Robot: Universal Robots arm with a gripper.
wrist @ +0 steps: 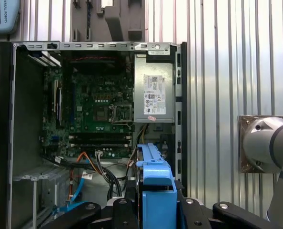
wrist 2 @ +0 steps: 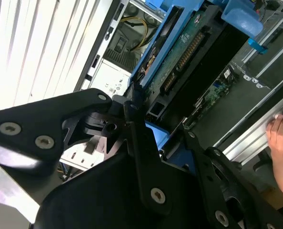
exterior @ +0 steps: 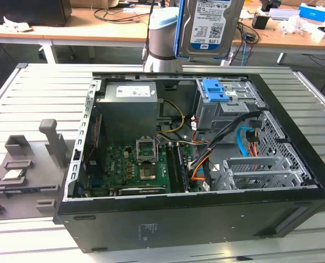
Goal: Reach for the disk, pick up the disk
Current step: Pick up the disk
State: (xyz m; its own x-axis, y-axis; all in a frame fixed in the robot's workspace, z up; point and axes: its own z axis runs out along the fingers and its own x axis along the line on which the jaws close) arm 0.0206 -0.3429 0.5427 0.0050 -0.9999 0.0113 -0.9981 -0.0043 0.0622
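Disk point(exterior: 209, 27) hangs upright above the open computer case point(exterior: 195, 224), well clear of it, with its label facing the exterior camera and the blue bracket along its edge. In the first wrist view the gripper point(wrist: 156, 206) pinches the disk between its fingers. In the second wrist view the black fingers point(wrist 2: 140, 143) press against the bracket sides.

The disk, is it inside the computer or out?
Out. The disk hangs upright above the open computer case; the pincer grips its blue edge.

One disk point(exterior: 209, 24), one computer case point(exterior: 179, 224) (open), one hand point(wrist 2: 280, 136).
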